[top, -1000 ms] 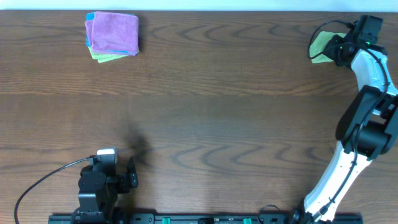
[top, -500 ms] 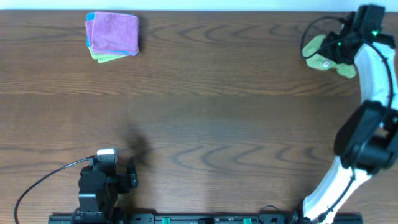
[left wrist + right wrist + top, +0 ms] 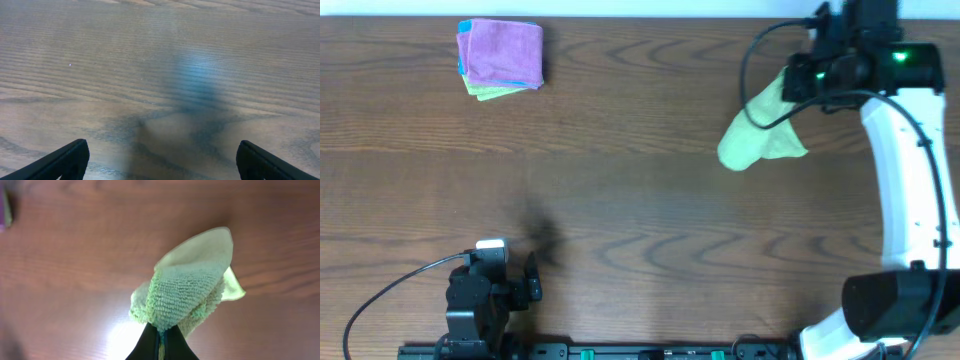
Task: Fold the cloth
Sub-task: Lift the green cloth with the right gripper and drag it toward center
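A light green cloth [image 3: 760, 135] hangs bunched from my right gripper [image 3: 798, 82] at the upper right of the table. In the right wrist view the fingers [image 3: 148, 345] are shut on an edge of the green cloth [image 3: 187, 290], which dangles above the wood. My left gripper [image 3: 533, 283] rests low at the front left, far from the cloth. In the left wrist view its gripper [image 3: 160, 159] is open with only bare wood between the fingertips.
A stack of folded cloths, purple on top [image 3: 501, 55], with blue and green beneath, lies at the back left. The table's far edge [image 3: 640, 18] runs just behind it. A black cable [image 3: 390, 285] loops by the left arm's base.
My right gripper has lifted the green cloth from the far right corner and carried it left and toward the middle. The left arm has not moved.
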`<state>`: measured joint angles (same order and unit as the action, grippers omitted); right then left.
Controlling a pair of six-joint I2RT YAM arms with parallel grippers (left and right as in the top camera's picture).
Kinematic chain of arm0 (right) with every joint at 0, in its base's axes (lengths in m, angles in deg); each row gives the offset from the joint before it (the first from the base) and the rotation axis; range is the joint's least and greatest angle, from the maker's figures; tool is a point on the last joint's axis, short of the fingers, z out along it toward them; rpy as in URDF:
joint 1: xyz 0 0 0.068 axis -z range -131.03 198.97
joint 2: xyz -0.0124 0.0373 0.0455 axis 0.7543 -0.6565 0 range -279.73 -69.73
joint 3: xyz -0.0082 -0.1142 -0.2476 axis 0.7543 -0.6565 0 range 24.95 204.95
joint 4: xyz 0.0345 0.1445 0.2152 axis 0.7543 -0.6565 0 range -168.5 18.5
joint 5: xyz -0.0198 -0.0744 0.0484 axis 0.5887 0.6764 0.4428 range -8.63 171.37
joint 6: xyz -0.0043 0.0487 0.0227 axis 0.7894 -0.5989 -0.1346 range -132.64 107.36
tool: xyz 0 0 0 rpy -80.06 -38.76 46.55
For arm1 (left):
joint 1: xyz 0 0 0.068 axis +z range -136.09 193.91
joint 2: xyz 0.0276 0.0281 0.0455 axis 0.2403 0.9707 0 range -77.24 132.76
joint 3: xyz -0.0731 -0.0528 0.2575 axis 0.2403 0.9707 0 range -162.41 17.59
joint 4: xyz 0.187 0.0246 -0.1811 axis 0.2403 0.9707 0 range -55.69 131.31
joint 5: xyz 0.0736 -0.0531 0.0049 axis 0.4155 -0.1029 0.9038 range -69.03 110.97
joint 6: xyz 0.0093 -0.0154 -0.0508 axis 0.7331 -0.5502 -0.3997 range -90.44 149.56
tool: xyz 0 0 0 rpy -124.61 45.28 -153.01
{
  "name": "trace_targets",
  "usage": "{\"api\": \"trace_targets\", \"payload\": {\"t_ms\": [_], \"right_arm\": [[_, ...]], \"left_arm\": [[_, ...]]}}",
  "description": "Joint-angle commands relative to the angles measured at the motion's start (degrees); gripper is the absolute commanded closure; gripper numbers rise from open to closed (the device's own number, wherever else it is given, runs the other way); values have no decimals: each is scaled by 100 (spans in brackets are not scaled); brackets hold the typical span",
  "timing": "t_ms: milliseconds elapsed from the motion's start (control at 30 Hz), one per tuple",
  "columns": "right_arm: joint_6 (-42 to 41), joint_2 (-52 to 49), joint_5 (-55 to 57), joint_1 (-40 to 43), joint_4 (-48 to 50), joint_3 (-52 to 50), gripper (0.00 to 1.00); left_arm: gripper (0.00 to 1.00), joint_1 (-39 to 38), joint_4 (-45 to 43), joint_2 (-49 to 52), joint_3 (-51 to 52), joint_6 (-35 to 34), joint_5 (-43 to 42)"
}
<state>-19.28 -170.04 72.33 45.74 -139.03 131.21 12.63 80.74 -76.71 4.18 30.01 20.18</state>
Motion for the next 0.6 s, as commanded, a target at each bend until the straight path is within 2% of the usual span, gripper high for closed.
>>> {"api": "trace_targets", "payload": {"t_ms": [0,267,567], "right_arm": [[87,164,15,-435,-234,79,99],[-181,402,-181,-2037,-682,79,99],[-627,555,-1049,-3394,57,79,99]], "left_arm": [[5,24,223,-33,234,87,138],[5,24,223,-33,234,85,138],[5,24,223,-33,234,87,138]]}}
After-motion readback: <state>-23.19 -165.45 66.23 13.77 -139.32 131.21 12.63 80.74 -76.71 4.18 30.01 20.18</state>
